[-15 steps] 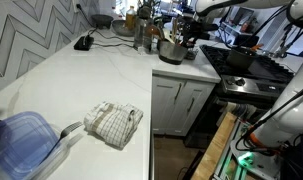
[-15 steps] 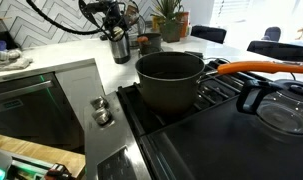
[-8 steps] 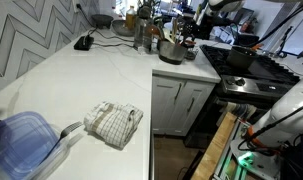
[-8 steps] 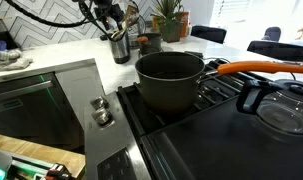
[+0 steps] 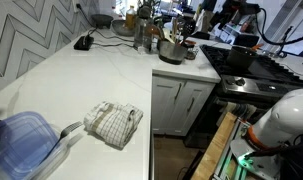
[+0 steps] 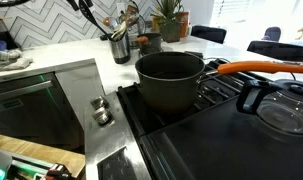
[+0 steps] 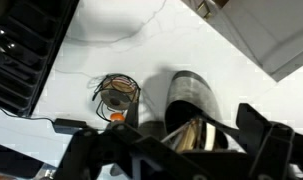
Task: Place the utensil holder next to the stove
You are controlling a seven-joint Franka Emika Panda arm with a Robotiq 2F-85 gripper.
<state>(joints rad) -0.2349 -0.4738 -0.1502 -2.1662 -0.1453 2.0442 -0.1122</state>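
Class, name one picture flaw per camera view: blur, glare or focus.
In an exterior view the arm is motion-blurred; in an exterior view the window blows out white behind the dark pot; in the wrist view the hand is near and soft.

On counter (image 5: pixel 101 75), utensil holder (image 5: pixel 172 51) is set nr stove (image 5: pixel 263 73); pot (image 6: pixel 171 80) is seated on stove; towel (image 5: pixel 113 123) is laid well apart.

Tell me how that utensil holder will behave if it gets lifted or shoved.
The utensil holder is probably top-heavy: long wooden spoons stand well above its rim, so a high push may tip it. Its metal wall looks smooth, likely slippery in a grip. On the smooth white counter it should slide rather than catch.
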